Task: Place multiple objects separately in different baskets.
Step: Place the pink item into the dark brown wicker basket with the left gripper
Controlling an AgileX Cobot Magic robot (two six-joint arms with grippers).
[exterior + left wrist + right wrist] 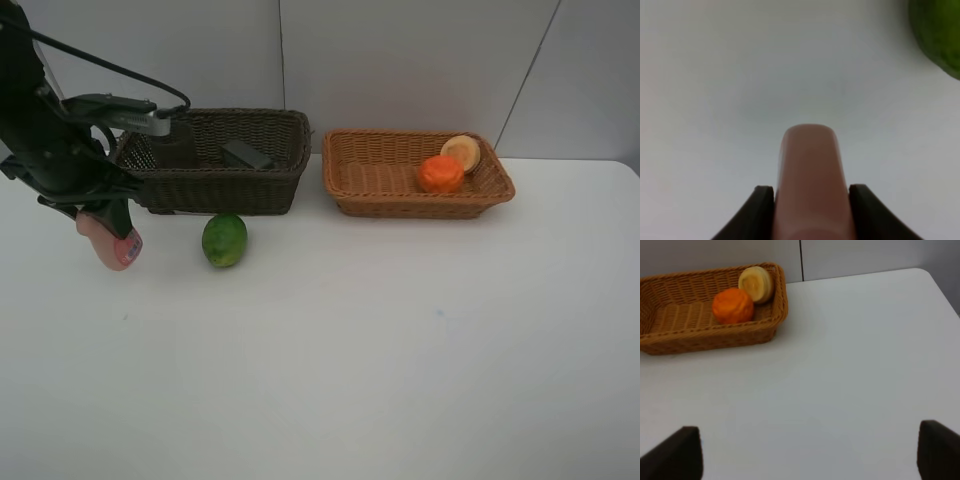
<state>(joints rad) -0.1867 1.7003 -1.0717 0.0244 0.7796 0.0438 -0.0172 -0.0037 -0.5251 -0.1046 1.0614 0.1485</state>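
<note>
The left gripper (811, 200) is holding the pink bottle (110, 242), its two dark fingers (759, 207) pressing against opposite sides of the body. In the high view the bottle is hanging tilted above the white table (400, 350), just in front of the near left corner of the dark brown basket (215, 160), with its labelled end pointing down and toward the green fruit (225, 240).

The bottle is looking like smooth rigid plastic, probably light, and rounded in section (a shape that tends to roll or slide between flat pads). The grip is sitting across the body, with a good length of bottle projecting beyond the fingertips, so a firm, steady squeeze is advisable while carrying it over the basket wall.

The green fruit is resting on the table just in front of the dark basket, near the bottle but not touching it. It is appearing firm and round; taking it across its widest part is the safest hold.

The dark basket is already containing dark objects, too indistinct to name. The light tan basket (380, 180) is holding the orange (440, 173) and a pale round fruit (461, 152), touching each other at its far right end.

The right gripper (810, 455) is standing wide and empty, its tips showing at the frame edges above bare table.
</note>
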